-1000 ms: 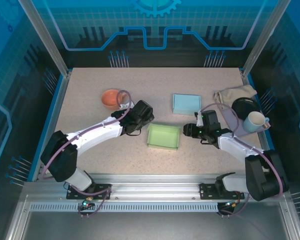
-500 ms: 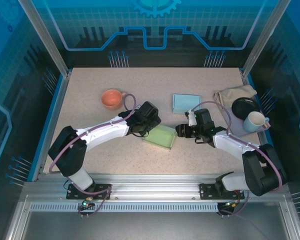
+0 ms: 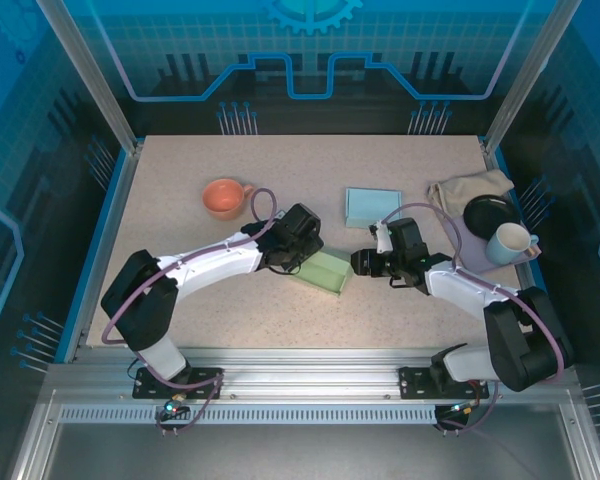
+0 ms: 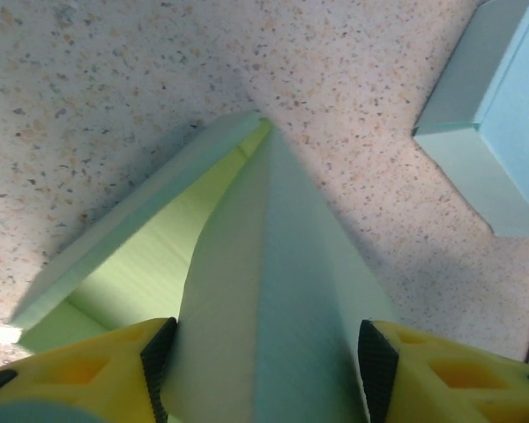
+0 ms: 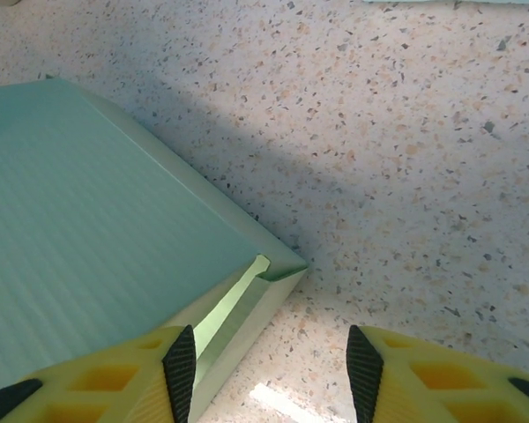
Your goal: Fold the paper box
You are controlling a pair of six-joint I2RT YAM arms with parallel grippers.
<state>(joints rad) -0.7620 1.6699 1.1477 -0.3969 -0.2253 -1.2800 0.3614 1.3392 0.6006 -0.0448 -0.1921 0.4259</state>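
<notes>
The green paper box [image 3: 326, 270] lies mid-table, turned at an angle between both arms, its lid folded partly over. My left gripper [image 3: 305, 256] reaches it from the left. In the left wrist view the box's folded wall [image 4: 273, 264] runs between the pads, and my left gripper [image 4: 263, 361] is shut on it, both pads touching. My right gripper [image 3: 359, 263] sits at the box's right end. In the right wrist view it [image 5: 269, 370] stands open, the box's corner [image 5: 97, 220] beside the left finger and bare table across the rest of the gap.
A light blue box [image 3: 372, 206] lies just behind the right gripper and shows in the left wrist view [image 4: 502, 132]. An orange cup [image 3: 223, 197] stands back left. At the right edge are a beige cloth [image 3: 470, 187], a black disc [image 3: 488, 213] and a white mug [image 3: 510, 243].
The left gripper moved right onto the box and narrowed its jaws on the wall. The box turned on the table and its lid came partly over. The right gripper shifted slightly left.
</notes>
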